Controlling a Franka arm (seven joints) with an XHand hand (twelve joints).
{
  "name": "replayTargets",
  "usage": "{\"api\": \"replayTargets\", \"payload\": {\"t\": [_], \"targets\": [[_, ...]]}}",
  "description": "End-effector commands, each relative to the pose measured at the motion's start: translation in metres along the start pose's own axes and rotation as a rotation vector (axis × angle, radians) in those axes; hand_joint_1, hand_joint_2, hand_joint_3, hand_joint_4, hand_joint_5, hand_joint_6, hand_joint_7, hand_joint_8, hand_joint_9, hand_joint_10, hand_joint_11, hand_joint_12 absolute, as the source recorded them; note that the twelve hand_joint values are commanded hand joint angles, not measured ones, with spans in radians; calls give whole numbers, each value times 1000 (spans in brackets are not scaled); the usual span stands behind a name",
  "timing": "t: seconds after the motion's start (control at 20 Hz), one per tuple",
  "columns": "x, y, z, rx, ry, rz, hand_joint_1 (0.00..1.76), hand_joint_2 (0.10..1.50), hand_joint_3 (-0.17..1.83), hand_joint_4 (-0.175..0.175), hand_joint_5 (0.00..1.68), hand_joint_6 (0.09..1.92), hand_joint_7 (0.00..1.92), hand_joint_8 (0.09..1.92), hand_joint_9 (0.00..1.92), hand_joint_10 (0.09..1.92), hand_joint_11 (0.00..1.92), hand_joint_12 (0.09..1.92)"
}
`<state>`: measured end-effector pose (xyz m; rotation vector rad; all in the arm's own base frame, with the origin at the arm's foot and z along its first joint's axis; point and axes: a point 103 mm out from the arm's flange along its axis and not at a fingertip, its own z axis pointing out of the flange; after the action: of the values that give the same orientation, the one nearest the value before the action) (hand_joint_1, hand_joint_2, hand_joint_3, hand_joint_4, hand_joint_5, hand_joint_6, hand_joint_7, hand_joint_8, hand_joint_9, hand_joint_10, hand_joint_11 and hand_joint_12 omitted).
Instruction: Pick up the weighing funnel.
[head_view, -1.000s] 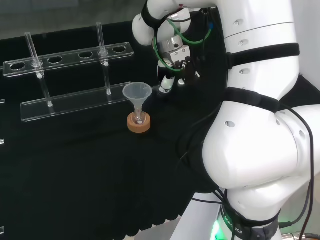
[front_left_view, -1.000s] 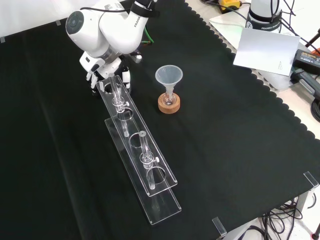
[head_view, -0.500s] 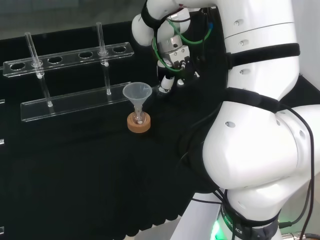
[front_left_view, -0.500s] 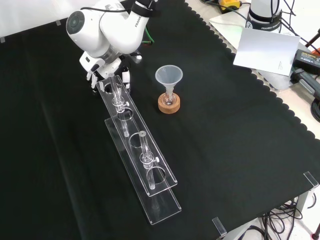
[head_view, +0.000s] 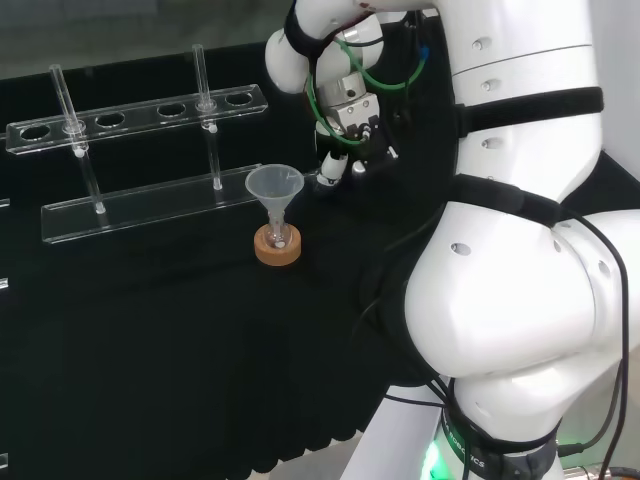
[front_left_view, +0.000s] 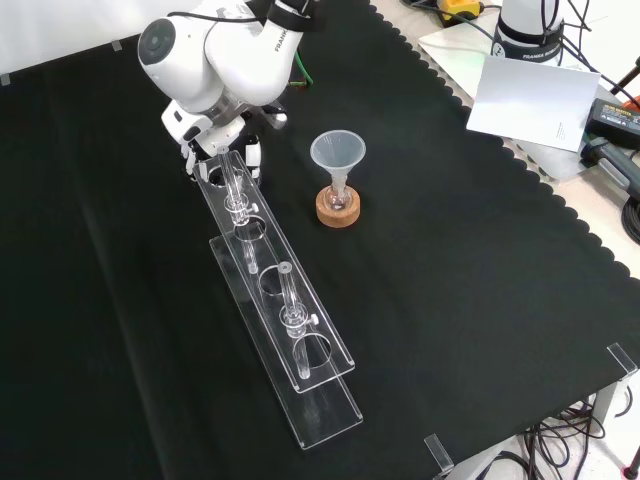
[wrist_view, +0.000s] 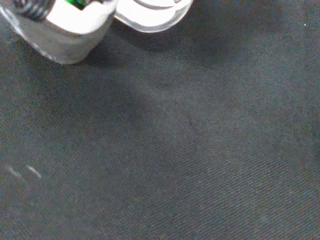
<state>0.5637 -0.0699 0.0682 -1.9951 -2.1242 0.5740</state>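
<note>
Toward the black cloth's (front_left_view: 450, 250) top edge in the front view, the black and white hand (front_left_view: 212, 138) has edged upward, perhaps lifting; I cannot tell its grip.

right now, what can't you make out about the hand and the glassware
Whether the hand holds anything: front view, the clear rack stands before it.
The pale rounded shape: wrist view, blurred and cut off by the edge; hand part or glass, cannot tell.
Contents of the flask under the funnel: front view, too small and clear.
</note>
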Motion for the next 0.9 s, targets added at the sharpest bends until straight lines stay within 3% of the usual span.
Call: {"api": "replayTargets", "payload": {"t": [0.05,0.9], "targets": [[-15,-7,-12,-59,118,31,1091,732,570,175,1207,755,758,655,1096,330,905,1018],[-46,-40,-40,-139,134,73,1106,707,578,175,1254,675,865,628,1226,202,1106,866]]}}
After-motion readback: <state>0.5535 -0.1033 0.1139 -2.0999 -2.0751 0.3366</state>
